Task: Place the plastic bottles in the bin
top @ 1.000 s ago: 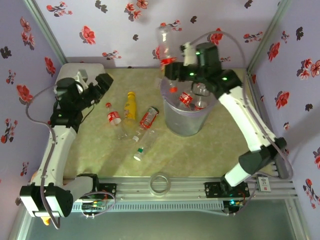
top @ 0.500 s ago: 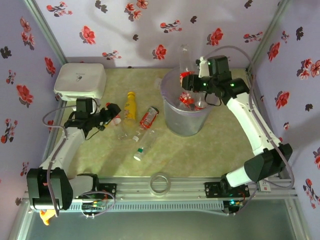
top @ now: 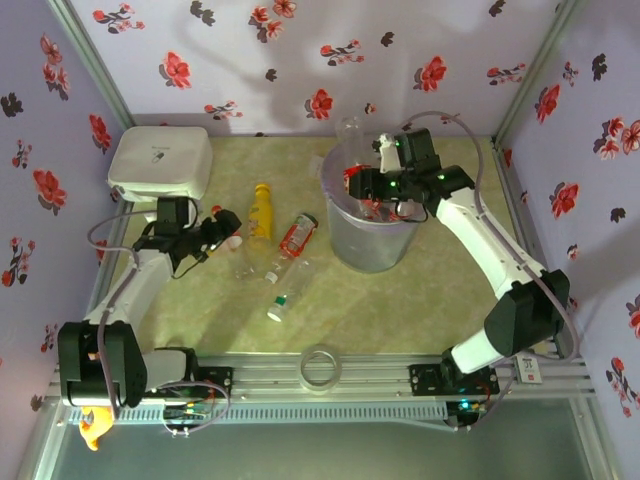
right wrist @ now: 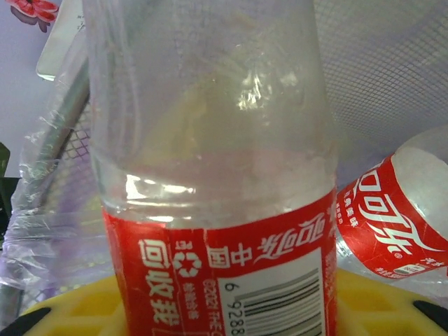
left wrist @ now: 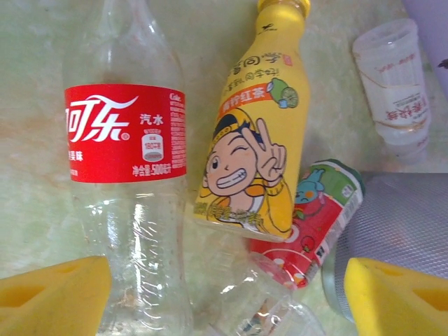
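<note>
Clear thin plastic, red-label bottle (right wrist: 217, 175) at bin (top: 372, 250) mouth, close against right gripper (top: 362, 183); clamped or let go, cannot tell. Bin translucent grey, tapered, toward far edge of table; second cola bottle (right wrist: 392, 210) lies inside. Step in hand: drop. Left gripper (left wrist: 224, 297) spread wide, empty, over left-side bottles: ribbed clear cola bottle (left wrist: 126, 133), glossy yellow cartoon bottle (left wrist: 255, 140). Next, probably: lower, close on one round slippery body.
</note>
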Tool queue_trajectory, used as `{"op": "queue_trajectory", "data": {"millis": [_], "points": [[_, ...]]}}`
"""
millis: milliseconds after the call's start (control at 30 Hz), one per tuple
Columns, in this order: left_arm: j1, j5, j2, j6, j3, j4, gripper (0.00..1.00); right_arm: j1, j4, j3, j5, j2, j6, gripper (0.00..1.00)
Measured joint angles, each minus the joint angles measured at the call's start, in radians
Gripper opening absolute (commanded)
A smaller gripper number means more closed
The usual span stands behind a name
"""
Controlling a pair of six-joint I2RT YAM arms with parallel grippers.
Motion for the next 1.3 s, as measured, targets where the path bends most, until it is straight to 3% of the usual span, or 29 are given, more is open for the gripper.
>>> {"op": "queue_trajectory", "data": {"millis": [133,300,433,600,933,1300], "points": [[0.0,-0.005,0.048,0.008,0.0,0.0,0.87,0.0,-0.013,0.003,-0.001,0.0,-0.013,0.68],[0.0,-0.011,0.074,0.023,0.0,0.0,0.87,-0.008,-0.071,0.06,0.014,0.0,-0.039,0.7],[0.0,-0.015,0.078,0.031,0.0,0.001,0.87,-0.018,-0.105,0.131,0.046,0.0,-0.06,0.66],[0.0,-0.03,0.078,0.04,0.0,0.0,0.87,-0.018,-0.12,0.21,0.062,0.039,-0.075,0.54],[0.0,-0.093,0.122,0.072,0.025,-0.005,0.85,-0.008,-0.127,0.171,0.071,0.093,-0.073,0.53],[-0.034,-0.237,0.305,0.107,0.147,-0.001,0.78,-0.011,-0.121,0.013,0.153,-0.196,-0.05,0.71]]}}
